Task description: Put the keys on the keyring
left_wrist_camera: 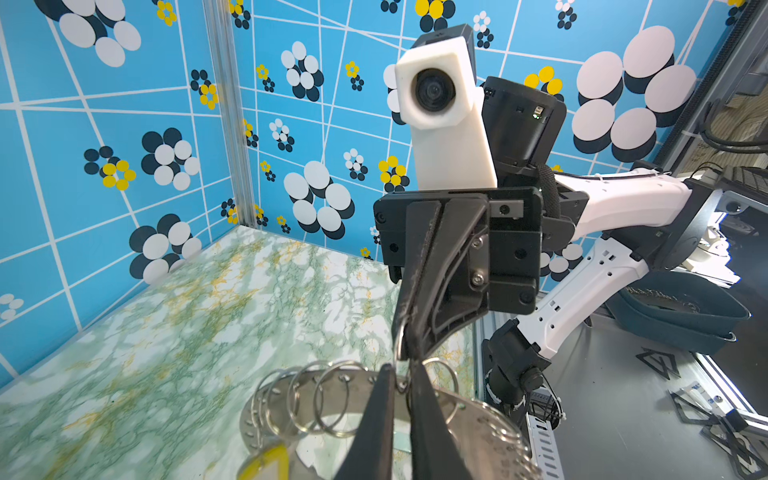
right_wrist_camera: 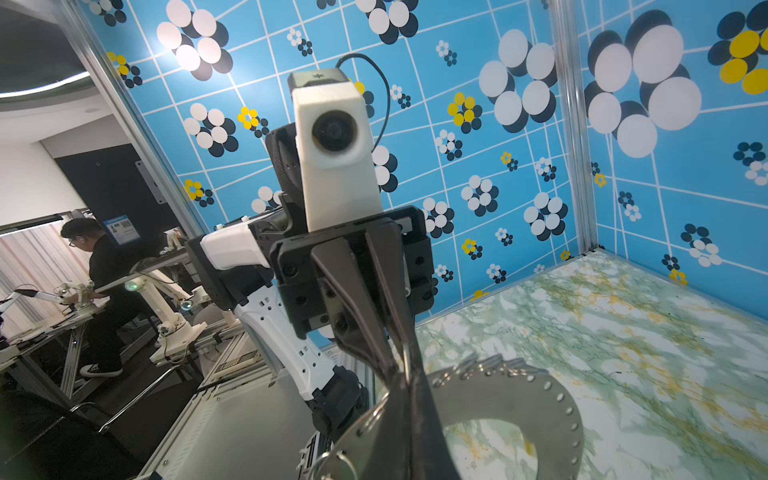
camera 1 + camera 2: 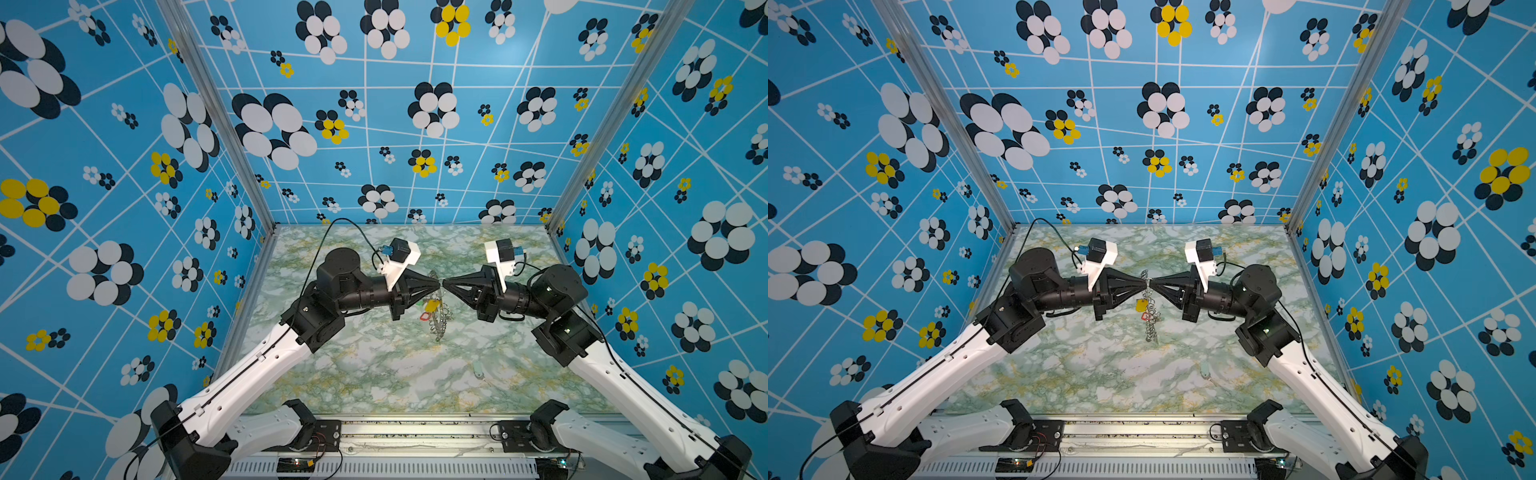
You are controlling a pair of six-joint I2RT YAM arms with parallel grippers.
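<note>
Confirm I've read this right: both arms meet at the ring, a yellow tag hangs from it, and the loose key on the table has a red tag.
Wrong on one point: the loose key on the table has a pale mint tag, not red. The red tag hangs at the ring beside the yellow tag; both top views show it. The rest stands.
</note>
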